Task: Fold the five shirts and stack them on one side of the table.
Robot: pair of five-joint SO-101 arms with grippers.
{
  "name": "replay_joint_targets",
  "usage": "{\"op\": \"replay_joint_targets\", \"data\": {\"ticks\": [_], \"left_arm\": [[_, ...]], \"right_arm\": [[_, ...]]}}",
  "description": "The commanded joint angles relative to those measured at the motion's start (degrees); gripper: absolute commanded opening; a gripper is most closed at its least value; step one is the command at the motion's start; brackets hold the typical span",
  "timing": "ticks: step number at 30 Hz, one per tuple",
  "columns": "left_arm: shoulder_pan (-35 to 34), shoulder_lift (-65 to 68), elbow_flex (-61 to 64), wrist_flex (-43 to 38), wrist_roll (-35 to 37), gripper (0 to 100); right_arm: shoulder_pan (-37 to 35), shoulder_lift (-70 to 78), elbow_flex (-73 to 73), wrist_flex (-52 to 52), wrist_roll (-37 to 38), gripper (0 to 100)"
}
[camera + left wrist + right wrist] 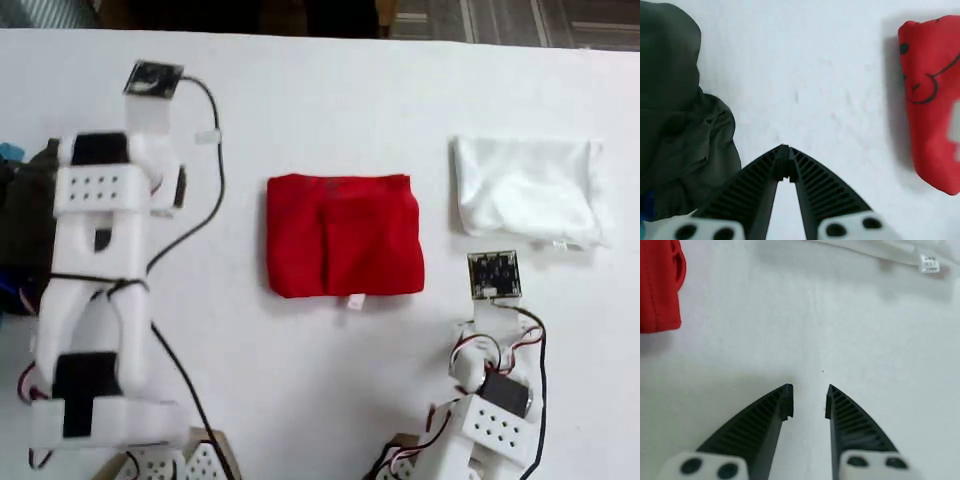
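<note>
the left gripper [785,152] has its jaws pressed together on nothing, over bare table [830,75] between a crumpled dark shirt [675,115] and the folded red shirt [343,235]. the right gripper [809,390] has its jaws narrowly apart and empty, near the folded white shirt [528,190], which lies apart from the red one.

Middle shirt [345,235] lies between heap [15,230] and right shirt [530,190].
</note>
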Motion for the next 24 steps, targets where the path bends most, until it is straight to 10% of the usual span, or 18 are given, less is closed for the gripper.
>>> {"op": "replay_joint_targets", "data": {"ticks": [1,9,24], "left_arm": [[-4.66,-6.51,7.25,-6.15,-0.18,3],[-12.92,-13.36,26.24,-19.52,-0.53,3],[-15.91,-14.07,44.09,-37.27,-3.34,3]], "right_arm": [[-2.95,-0.31,-7.12,3.03,-0.44,11.5],[-22.29,4.35,-24.88,14.55,-2.11,11.5],[-39.52,60.18,-72.79,25.36,-9.05,11.5]]}}
